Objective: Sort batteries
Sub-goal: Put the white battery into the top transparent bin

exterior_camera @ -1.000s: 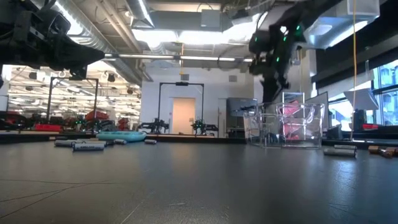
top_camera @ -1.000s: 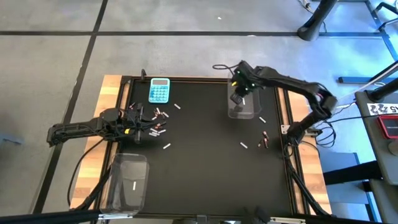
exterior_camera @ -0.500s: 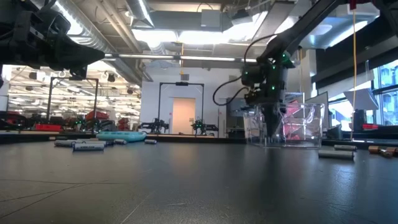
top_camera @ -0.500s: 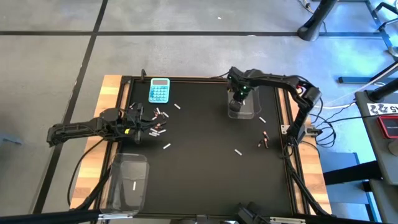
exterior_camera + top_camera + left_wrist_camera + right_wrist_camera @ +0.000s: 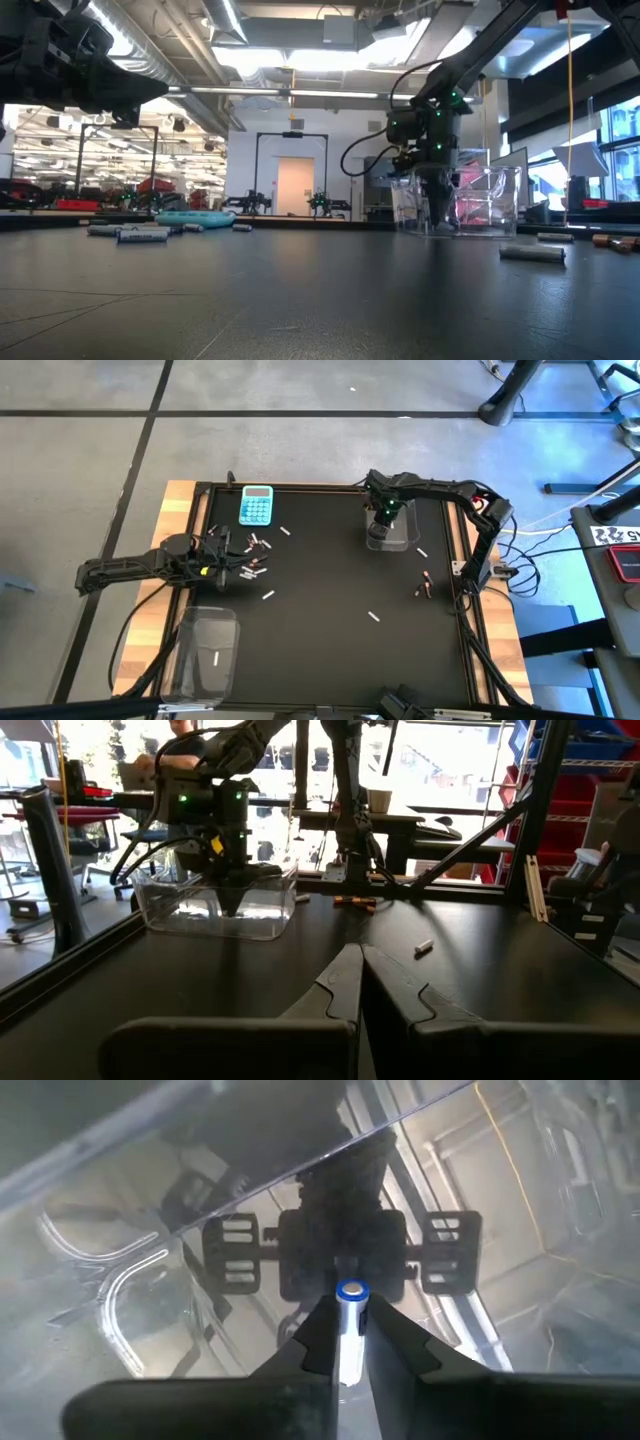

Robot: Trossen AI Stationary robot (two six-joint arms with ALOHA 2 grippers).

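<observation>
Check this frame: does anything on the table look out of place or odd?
One thing: a pale battery lies alone on the open mat, away from the cluster by the left gripper, and the low view shows it apart too. Otherwise orderly: the right gripper holds a battery inside the clear bin.

My right claw sits down inside the clear bin, its walls close on every side, so the only way out is up. The middle of the surface is bare, with one battery lying loose on it. Toward the right edge a dark pair lies in the way. My left claw has a cluster of batteries just beside it and the calculator beyond. A second bin stands at the near left corner.
</observation>
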